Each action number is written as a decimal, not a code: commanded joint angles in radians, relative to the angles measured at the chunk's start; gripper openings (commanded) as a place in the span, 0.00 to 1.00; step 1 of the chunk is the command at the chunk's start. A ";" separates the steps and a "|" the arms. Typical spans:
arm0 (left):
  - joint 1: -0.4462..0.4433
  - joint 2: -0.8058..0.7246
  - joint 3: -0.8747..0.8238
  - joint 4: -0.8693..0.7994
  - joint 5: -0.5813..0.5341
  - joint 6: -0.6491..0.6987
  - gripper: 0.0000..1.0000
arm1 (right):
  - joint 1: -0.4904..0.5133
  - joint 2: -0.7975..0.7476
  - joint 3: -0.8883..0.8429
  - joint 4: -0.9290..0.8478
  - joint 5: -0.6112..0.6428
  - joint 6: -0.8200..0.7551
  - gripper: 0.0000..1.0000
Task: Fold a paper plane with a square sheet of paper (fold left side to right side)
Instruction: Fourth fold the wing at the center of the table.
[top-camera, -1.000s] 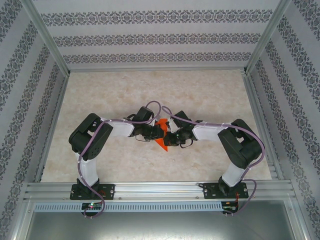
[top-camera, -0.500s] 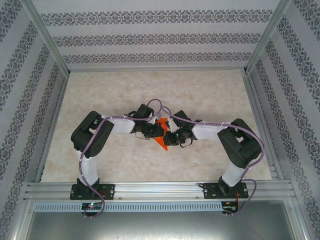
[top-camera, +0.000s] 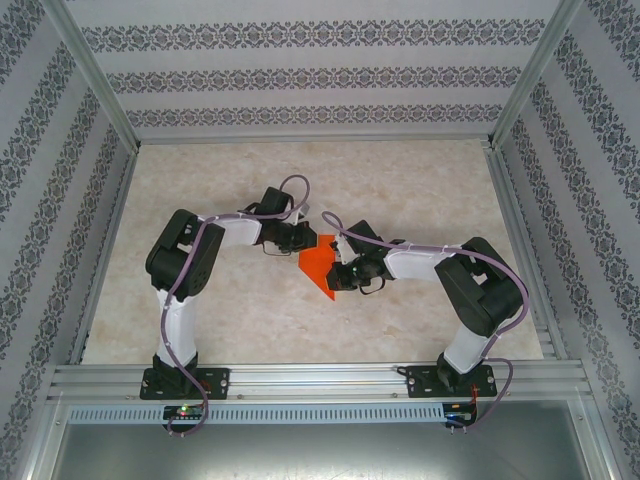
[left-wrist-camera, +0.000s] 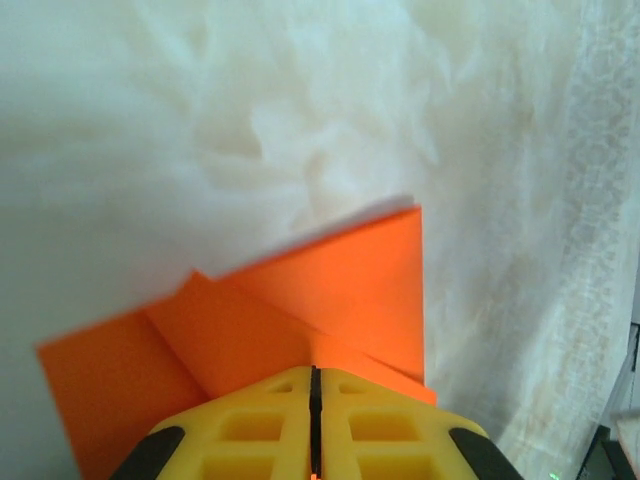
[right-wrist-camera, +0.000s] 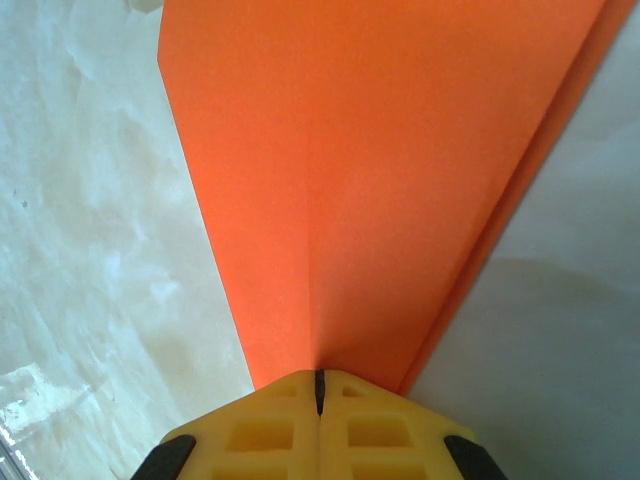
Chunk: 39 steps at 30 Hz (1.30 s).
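The square sheet of paper (top-camera: 318, 268) is bright orange and partly folded into a pointed shape, held between my two grippers at the table's middle. My left gripper (top-camera: 306, 241) is at its far left edge. In the left wrist view the yellow fingers (left-wrist-camera: 250, 430) are pressed together, with folded flaps of the paper (left-wrist-camera: 330, 290) spreading out from their tips (left-wrist-camera: 313, 372). My right gripper (top-camera: 338, 280) is at the near right side. Its jaws (right-wrist-camera: 320, 378) are shut on the paper (right-wrist-camera: 380, 180) where a centre crease runs into them.
The pale marbled table top (top-camera: 420, 190) is bounded by aluminium rails (top-camera: 520, 250) and patterned walls on three sides. Both arm bases (top-camera: 180, 380) stand on the near rail. A purple cable (top-camera: 300, 190) loops over the left wrist.
My left gripper has moved back and to the left. More of the orange paper shows between the grippers. The right arm has stayed still.
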 joint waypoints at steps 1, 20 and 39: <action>0.035 0.036 0.041 -0.032 -0.055 0.056 0.11 | 0.005 0.060 -0.068 -0.173 0.105 -0.020 0.00; 0.144 0.150 0.247 -0.163 -0.060 0.118 0.12 | 0.005 0.054 -0.070 -0.177 0.096 -0.021 0.00; 0.106 -0.359 -0.230 0.062 -0.054 -0.096 0.39 | -0.126 -0.296 -0.095 0.119 0.088 0.024 0.47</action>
